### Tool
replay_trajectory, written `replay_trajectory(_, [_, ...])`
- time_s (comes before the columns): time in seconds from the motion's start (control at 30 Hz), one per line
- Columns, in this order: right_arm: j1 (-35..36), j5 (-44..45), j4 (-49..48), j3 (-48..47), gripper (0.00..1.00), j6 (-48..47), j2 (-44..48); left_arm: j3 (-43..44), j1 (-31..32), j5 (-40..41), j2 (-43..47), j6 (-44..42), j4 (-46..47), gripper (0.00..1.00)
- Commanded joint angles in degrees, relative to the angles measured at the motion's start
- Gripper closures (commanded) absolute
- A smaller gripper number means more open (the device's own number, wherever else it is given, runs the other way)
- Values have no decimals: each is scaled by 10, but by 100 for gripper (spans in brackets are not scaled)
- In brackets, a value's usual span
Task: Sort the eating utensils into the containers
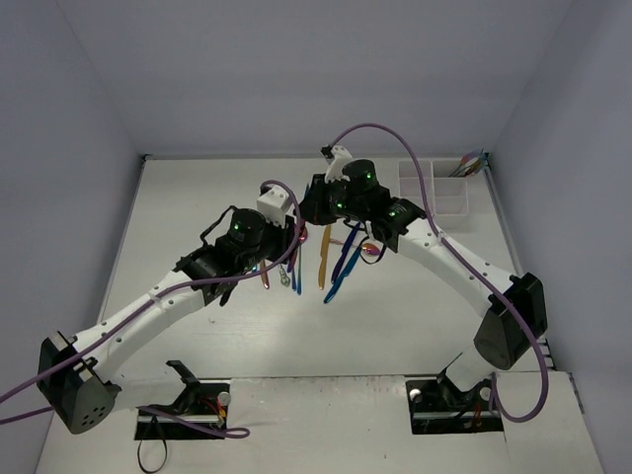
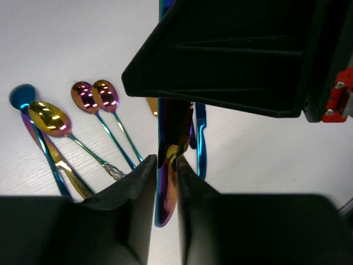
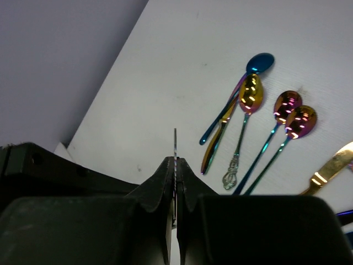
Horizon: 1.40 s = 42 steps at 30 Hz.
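Left end effector: the left end effector (image 2: 165,165) is slightly open and opening around a slim rainbow-tinted utensil (image 2: 164,199). It is loosening its pinch on the piece across its flat faces, with the tip hanging just below the fingers.
Right end effector: the right end effector (image 3: 175,165) is clenched on a thin metal strip (image 3: 175,144) seen edge-on. This may be the same utensil held from the other end, but the views do not settle that.
Loose pieces: spoons (image 2: 105,95) and a gold knife (image 3: 331,165) lie close together on the white table (image 2: 83,38), between the two arms, with some handles crossing.
Tray: the white divided tray (image 1: 434,212) sits at the far right corner, well apart from the pile. A few sorted pieces (image 1: 472,164) stick out of its far corner.
Handling: the utensils look light, rigid and not fragile. The polished finish looks slippery, so a piece could swivel or slide in a pinch.
Where to hold: on the flat of the handle near its middle, faces against the pads, not on the edges or the bowl.
Writing: none readable on the utensils, tray or arms.
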<state>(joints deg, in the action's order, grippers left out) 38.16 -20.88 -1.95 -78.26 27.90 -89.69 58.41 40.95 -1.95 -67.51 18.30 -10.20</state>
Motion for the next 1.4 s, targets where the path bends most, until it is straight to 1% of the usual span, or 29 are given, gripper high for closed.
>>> replay_trajectory(0.0, [-29,50,-25,-17,100,-62,25,16,-1,80,10,-3,21,65])
replay_trajectory(0.07, [-46,69,-19,-25,100,-87,28,8,-2,109,10,5,8,48])
replay_trajectory(0.13, [-74,85,-17,-39,100,-105,29,3,-3,130,13,16,-3,34])
replay_trajectory(0.17, [-84,93,-16,-46,100,-127,28,0,-4,150,15,18,-10,30])
replay_trajectory(0.2, [-95,105,-16,-53,100,-141,28,-3,-5,150,17,22,-16,25])
replay_trajectory(0.23, [-105,115,-15,-61,100,-156,27,-6,-9,174,19,25,-33,19])
replay_trajectory(0.33, [-139,209,-15,-108,100,-236,19,-3,-35,203,19,46,-88,12])
replay_trajectory(0.4, [-148,268,-16,-137,100,-299,6,-2,-72,192,15,61,-130,10])
replay_trajectory(0.47, [-159,292,-18,-155,100,-348,-9,-5,-115,169,11,72,-150,9])
replay_trajectory(0.53, [-173,317,-26,-181,100,-387,-26,-14,-173,127,9,77,-176,8])
replay_trajectory(0.67, [-202,334,-80,-187,100,-435,-59,-36,-214,97,15,70,-187,8])
replay_trajectory(0.83, [-228,352,-141,-190,100,-465,-102,-65,-223,92,14,63,-186,8])
replay_trajectory(1.0, [-247,354,-171,-191,100,-473,-138,-81,-223,89,17,67,-187,8])
replay_trajectory(1.27, [-262,354,-260,-130,100,-473,-170,-91,-223,76,36,77,-190,8])
replay_trajectory(1.37, [-265,351,-275,-115,100,-472,-181,-99,-223,72,47,82,-192,8])
